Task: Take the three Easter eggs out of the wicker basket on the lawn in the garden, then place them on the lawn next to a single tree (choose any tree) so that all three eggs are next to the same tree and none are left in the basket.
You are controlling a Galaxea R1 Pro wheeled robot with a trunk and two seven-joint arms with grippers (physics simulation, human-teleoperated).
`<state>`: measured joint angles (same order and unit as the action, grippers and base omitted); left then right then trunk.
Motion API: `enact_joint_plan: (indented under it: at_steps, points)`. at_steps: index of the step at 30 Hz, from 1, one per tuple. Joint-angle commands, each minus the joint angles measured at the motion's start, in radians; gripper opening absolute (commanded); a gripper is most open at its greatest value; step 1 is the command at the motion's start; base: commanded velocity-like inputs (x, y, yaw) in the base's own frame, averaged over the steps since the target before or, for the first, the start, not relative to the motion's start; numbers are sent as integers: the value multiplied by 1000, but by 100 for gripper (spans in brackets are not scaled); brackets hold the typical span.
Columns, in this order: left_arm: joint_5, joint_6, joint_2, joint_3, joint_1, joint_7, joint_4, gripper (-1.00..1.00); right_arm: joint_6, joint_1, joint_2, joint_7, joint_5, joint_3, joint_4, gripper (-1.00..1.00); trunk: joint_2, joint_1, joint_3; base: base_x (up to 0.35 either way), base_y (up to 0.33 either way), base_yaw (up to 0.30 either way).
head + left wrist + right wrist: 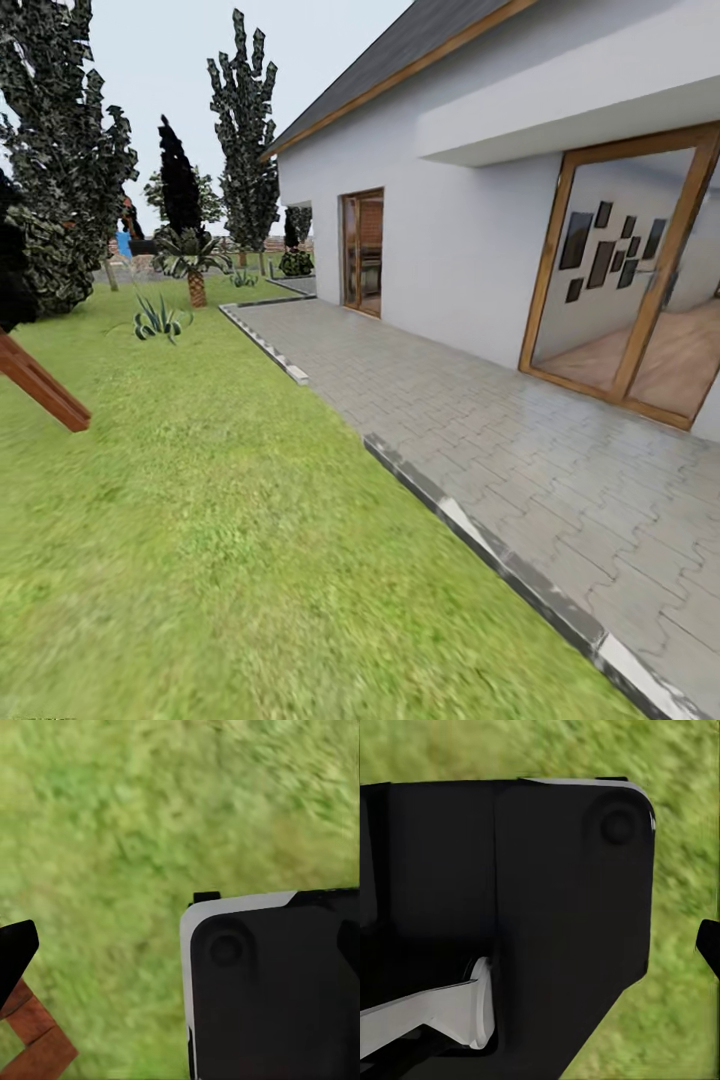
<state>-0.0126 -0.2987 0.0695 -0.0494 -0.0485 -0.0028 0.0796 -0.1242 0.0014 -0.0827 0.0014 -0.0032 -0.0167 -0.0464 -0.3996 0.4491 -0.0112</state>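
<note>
A white house (470, 250) stands at the right, with a grey roof (400, 45) and two wood-framed glass doors — the near one (625, 275) shows dark frames (605, 255) on an inner wall. Grey paving (480, 420) with a pale kerb (480, 545) runs along it. Far off: a short palm (192, 262), a spiky plant (158, 320), dark cone trees (180, 185). A brown plank (40, 385) juts in at left.

no readable text, labels or signs

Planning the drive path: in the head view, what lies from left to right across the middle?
Brown wooden beam → lawn → stone curb → grey paving → white house wall → wood-framed glass door.
</note>
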Motion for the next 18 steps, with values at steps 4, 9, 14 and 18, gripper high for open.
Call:
enact_joint_plan:
  at_steps: [4,9,14,18]
  points:
    - [-1,-4,1,-4,-1,0,-1,100,-3,0,0,0,-1,-2,0,100,0,1,0,338,0,286]
    - [-1,-4,1,-4,-1,0,-1,100,-3,0,0,0,-1,-2,0,100,0,1,0,338,0,234]
    - [-1,-4,1,-4,-1,0,-1,100,-3,0,0,0,-1,-2,-1,100,0,1,0,338,0,75]
    - [-1,-4,0,-4,-1,0,-1,100,-3,0,0,0,-1,-2,-1,100,0,1,0,338,0,20]
